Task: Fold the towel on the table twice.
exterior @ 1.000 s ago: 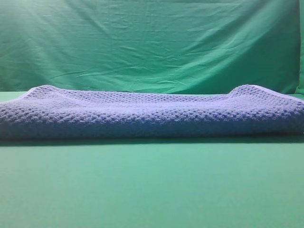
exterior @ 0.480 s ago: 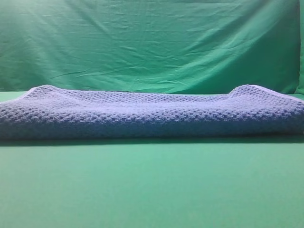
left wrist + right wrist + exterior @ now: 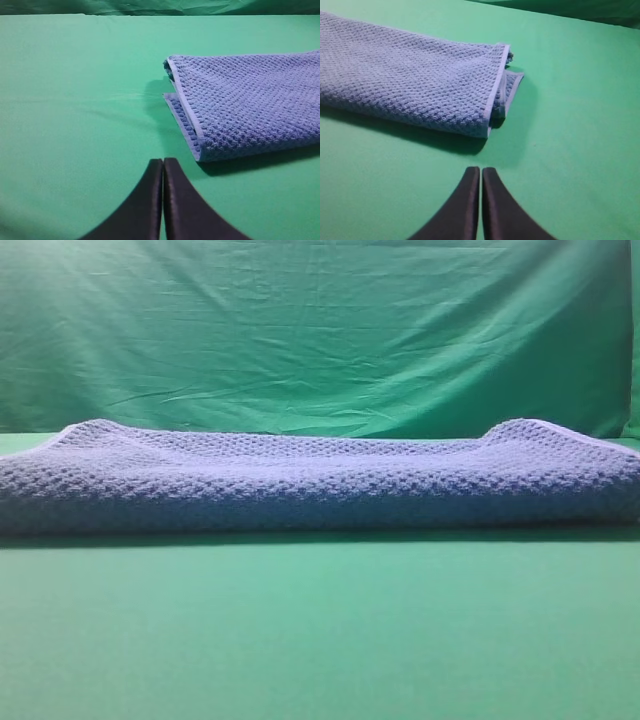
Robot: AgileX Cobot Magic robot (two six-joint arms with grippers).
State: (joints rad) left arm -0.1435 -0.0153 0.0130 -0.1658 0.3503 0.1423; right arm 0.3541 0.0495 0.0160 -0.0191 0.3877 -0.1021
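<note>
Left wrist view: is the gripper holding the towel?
No, the left gripper is shut on nothing, with the towel lying apart on the table.

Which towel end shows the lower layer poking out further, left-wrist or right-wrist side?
Neither clearly: at both ends of the towel the lower layer pokes out.

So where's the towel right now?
The towel lies folded across the green table in the exterior high view, in front of the backdrop, between both shut hands, untouched.

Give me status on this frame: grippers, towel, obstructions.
Left gripper shut, empty, short of towel's end. Right gripper shut, empty, short of the other end. Towel folded over, layers showing, flat on table. Nothing in the way.
</note>
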